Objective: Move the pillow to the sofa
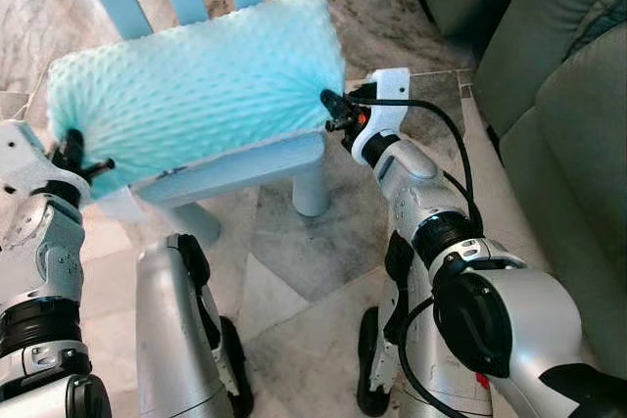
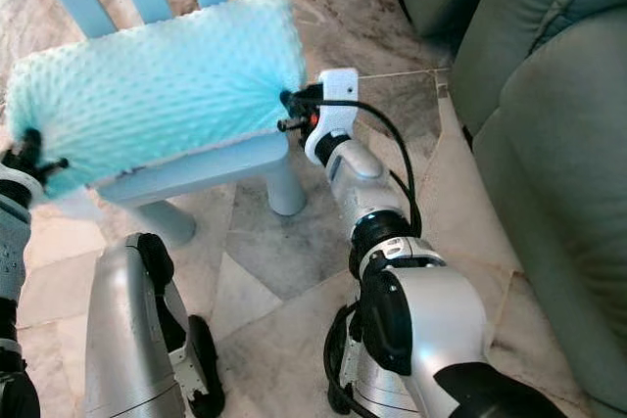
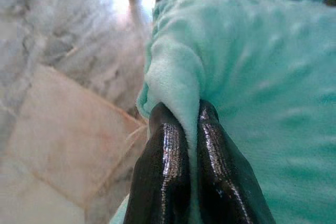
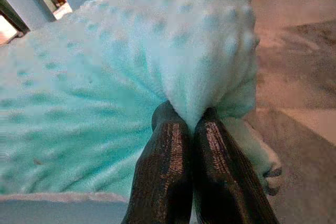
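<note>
Marble floor (image 1: 294, 252) lies under us, grey and veined. Our left jaws (image 3: 190, 129) are closed on a fold of the pillow (image 1: 196, 85) at its left end, the two black fingers (image 3: 165, 171) pinching the mint fabric between them. Our right jaws (image 4: 191, 121) are likewise clamped on the fabric at the pillow's right end. Between the two grips the pillow stretches sideways, dotted and pale turquoise, over the seat of a light-blue chair (image 1: 245, 168); we cannot tell whether it touches the seat. Beyond our right arm, the green sofa (image 1: 558, 95) stands apart from the pillow.
</note>
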Robot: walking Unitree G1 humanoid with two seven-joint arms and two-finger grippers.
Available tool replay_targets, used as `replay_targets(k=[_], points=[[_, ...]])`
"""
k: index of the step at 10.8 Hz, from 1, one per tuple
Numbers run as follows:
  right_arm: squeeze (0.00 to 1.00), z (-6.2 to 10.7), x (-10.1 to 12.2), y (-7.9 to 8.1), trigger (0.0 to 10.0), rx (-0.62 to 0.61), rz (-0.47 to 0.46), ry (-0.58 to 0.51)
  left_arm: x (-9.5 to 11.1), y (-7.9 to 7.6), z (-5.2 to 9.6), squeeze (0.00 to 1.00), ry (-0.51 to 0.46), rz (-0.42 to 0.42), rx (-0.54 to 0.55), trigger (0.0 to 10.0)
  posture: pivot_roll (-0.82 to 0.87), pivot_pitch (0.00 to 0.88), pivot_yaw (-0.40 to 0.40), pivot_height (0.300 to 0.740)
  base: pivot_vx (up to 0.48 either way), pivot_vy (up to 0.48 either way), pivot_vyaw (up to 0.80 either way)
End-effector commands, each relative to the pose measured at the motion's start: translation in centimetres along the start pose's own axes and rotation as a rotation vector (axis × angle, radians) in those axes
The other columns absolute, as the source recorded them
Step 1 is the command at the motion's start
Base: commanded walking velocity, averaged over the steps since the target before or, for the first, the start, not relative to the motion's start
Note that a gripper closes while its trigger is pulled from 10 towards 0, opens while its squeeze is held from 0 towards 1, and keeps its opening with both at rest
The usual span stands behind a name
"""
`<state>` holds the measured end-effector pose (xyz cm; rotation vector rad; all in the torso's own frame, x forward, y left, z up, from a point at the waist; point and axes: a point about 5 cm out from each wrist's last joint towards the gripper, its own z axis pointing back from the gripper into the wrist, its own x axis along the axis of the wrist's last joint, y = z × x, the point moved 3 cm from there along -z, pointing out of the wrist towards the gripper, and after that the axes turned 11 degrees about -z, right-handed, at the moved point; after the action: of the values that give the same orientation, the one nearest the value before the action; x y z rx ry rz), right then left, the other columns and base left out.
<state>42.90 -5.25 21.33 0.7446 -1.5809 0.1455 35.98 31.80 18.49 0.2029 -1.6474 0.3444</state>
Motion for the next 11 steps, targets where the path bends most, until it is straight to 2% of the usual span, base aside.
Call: replay_targets(k=[1,2,3,4,5,6,7,8,9,10,11], points=[[0.0,0.1,1.7,0.0,0.0,0.021,0.03,-0.084,0.5,1.3,0.7,0.0,-0.053,-0.038,0.063,0.0,0.14,0.323,-0.036,0.403,0.0,0.0,0.0],[0.0,0.3,3.1,0.6,0.0,0.06,0.123,-0.16,1.3,0.6,1.4,0.0,-0.12,-0.095,0.064,0.0,0.11,0.285,-0.038,0.403,0.0,0.0,0.0],[0.0,0.6,3.5,0.5,0.0,0.06,0.158,-0.185,1.3,-0.3,1.6,0.0,-0.139,-0.122,0.044,0.0,0.09,0.258,-0.039,0.403,0.0,0.0,0.0],[0.0,1.6,4.2,0.0,0.0,0.033,0.199,-0.241,0.9,-2.0,2.7,0.0,-0.167,-0.168,0.035,0.0,0.07,0.208,-0.04,0.403,0.0,0.0,0.0],[0.0,2.6,4.2,-0.7,0.0,-0.007,0.195,-0.267,0.3,-3.3,3.7,0.0,-0.177,-0.212,0.022,0.0,0.05,0.15,-0.043,0.403,0.0,0.0,0.0],[0.0,3.5,4.0,-1.0,0.0,-0.033,0.21,-0.279,0.1,-4.1,4.5,0.0,-0.192,-0.255,0.025,0.0,0.04,0.128,-0.042,0.403,0.0,0.0,0.0],[0.0,4.9,3.5,-1.7,0.0,-0.093,0.216,-0.287,0.2,-5.6,5.6,0.0,-0.243,-0.322,0.004,0.0,0.02,0.077,-0.042,0.403,0.0,0.0,0.0],[0.0,5.7,3.1,-2.0,0.0,-0.121,0.237,-0.287,0.1,-6.1,5.9,0.0,-0.264,-0.354,0.003,0.0,0.0,0.033,-0.04,0.403,0.0,0.0,0.0],[0.0,6.5,3.0,-2.0,0.0,-0.144,0.257,-0.289,0.3,-6.5,6.3,0.0,-0.289,-0.385,0.002,0.0,-0.01,0.013,-0.04,0.403,0.0,0.0,0.0],[0.0,8.8,2.5,-2.3,0.0,-0.193,0.304,-0.274,-0.1,-7.8,7.5,0.0,-0.292,-0.392,-0.03,0.0,-0.03,0.0,-0.031,0.403,0.0,0.0,0.0],[0.0,9.6,2.4,-2.6,0.0,-0.216,0.329,-0.267,-0.5,-8.3,7.8,0.0,-0.284,-0.39,-0.046,0.0,-0.05,0.0,-0.024,0.403,0.0,0.0,0.0]])
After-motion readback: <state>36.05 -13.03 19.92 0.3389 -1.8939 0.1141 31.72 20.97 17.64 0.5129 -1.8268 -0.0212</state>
